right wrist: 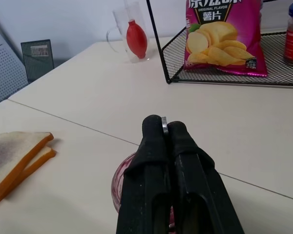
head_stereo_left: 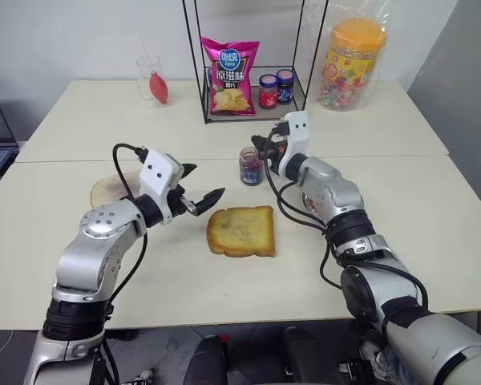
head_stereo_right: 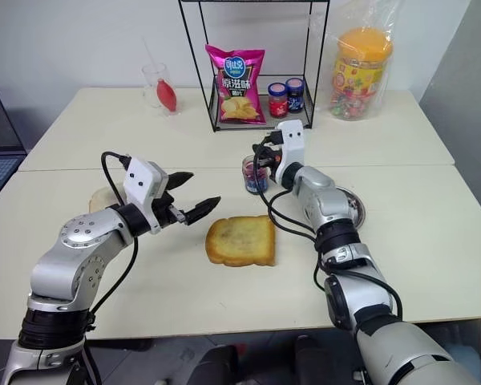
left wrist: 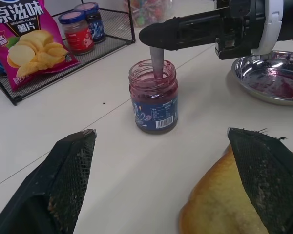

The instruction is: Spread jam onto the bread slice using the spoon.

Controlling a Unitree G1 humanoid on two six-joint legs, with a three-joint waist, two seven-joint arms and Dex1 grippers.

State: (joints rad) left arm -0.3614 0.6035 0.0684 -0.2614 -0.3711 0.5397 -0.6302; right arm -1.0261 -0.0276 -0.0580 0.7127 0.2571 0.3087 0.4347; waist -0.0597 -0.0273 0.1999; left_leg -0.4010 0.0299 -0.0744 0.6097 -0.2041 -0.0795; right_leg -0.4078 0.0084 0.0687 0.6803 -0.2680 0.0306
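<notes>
Over the open jar of jam (left wrist: 153,96), the right gripper (left wrist: 158,33) pinches the spoon (left wrist: 156,62) tight — its tip dips down into the jar. The bread slice (head_stereo_left: 242,231) lies flat on the table (head_stereo_left: 401,216), close in front of the jar. The left gripper (head_stereo_left: 202,186) hangs just beside the bread, fingers wide apart, holding nothing.

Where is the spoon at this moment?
The spoon is held by the right gripper, its lower end inside the open jam jar, behind the bread slice.
</notes>
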